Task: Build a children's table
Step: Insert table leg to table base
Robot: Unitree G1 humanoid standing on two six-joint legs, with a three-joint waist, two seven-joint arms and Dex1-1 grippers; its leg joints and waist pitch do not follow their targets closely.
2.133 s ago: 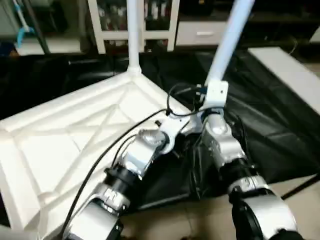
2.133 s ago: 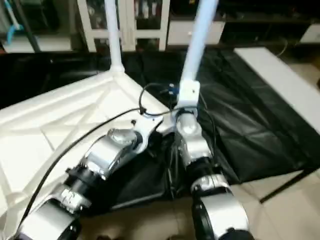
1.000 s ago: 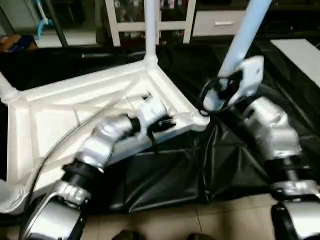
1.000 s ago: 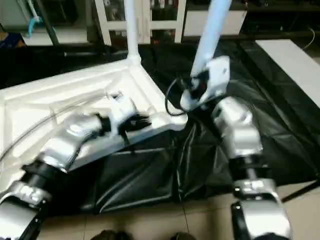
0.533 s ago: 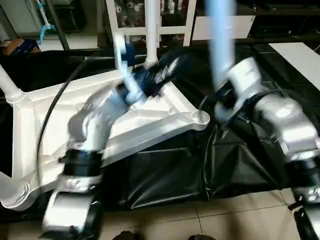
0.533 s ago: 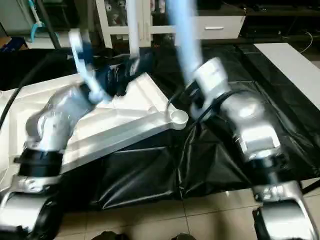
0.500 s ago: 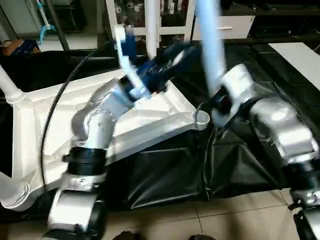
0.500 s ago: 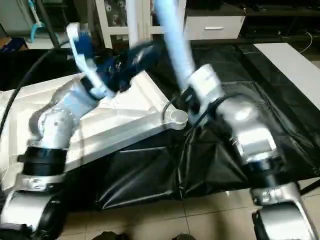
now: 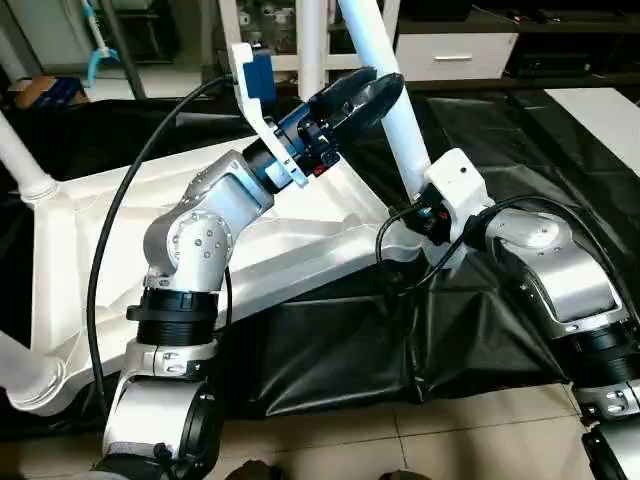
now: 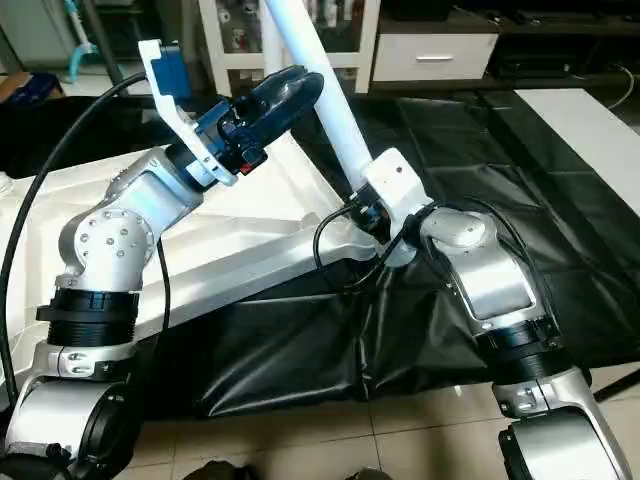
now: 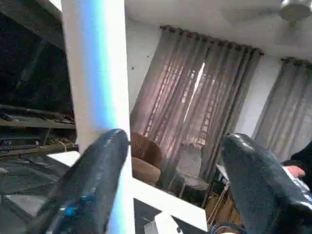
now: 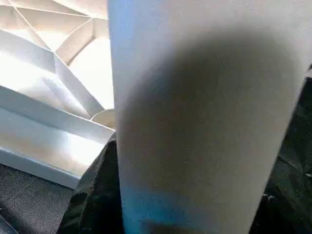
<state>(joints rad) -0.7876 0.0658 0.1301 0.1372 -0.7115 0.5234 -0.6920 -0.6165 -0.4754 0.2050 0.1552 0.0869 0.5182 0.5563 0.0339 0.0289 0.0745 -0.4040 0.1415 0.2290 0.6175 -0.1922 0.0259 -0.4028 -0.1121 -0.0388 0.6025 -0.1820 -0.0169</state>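
The table top lies upside down, ribbed underside up, on black sheeting spread over a raised work table. Legs already stand in its far corner and its two left corners. The corner nearest the robot's right arm carries an open round socket, not yet filled.

The right tool is clamped around the lower end of a loose leg, just above that socket. The leg's long axis is tilted, its upper end running off toward 11 o'clock in the head views, so it is not yet plumb over the hole. Its threaded tip is hidden behind the tool; whether it has entered the socket is hard to say, though it looks just short of it.

The left tool sits higher up the same leg, at about 11 o'clock from the right tool, with its black fingers spread wide and one finger's side against the tube, gripping nothing. The right arm is plainly the nearer one to the socket; the next move likely depends on righting the leg over that hole.

Behind stands a white glass-door cabinet, with a white slab at 2 o'clock. The left wrist view shows curtains.
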